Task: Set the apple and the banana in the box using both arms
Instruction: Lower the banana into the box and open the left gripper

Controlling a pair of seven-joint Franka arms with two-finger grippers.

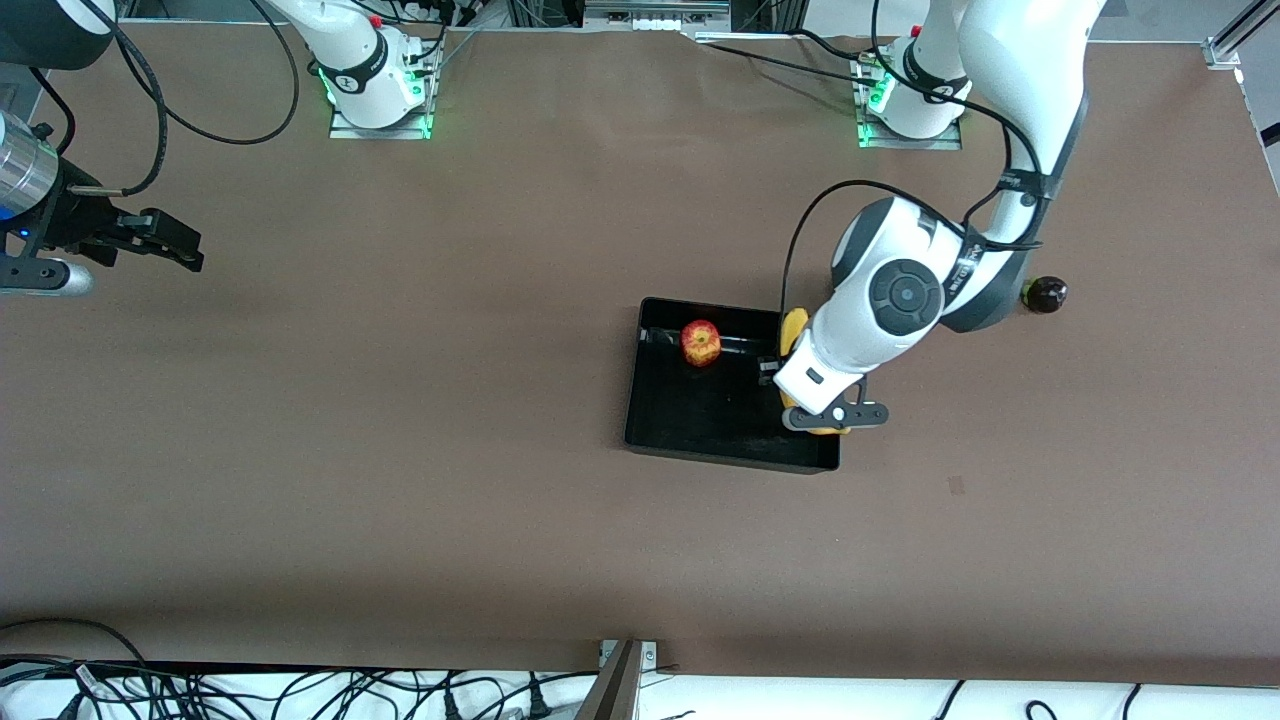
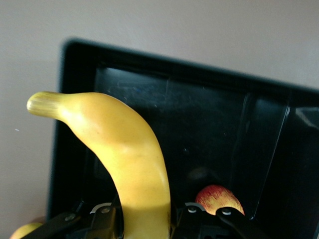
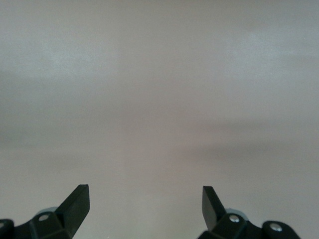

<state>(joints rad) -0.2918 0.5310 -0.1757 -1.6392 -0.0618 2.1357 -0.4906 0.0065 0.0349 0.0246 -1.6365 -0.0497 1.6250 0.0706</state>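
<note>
While gripped above box (image 1: 700, 420) | banana (image 2: 132, 164): curved, smooth yellow, ridged stem

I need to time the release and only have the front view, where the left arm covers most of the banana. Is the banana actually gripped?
Observer: Yes. The left wrist view shows the left gripper shut on the banana, over the box.
Operator: Is the apple under it?
Observer: No. The apple lies in the box beside the gripper, not beneath the banana.
Operator: And the right gripper?
Observer: The right gripper is open and holds nothing, over bare table, waiting.
</note>
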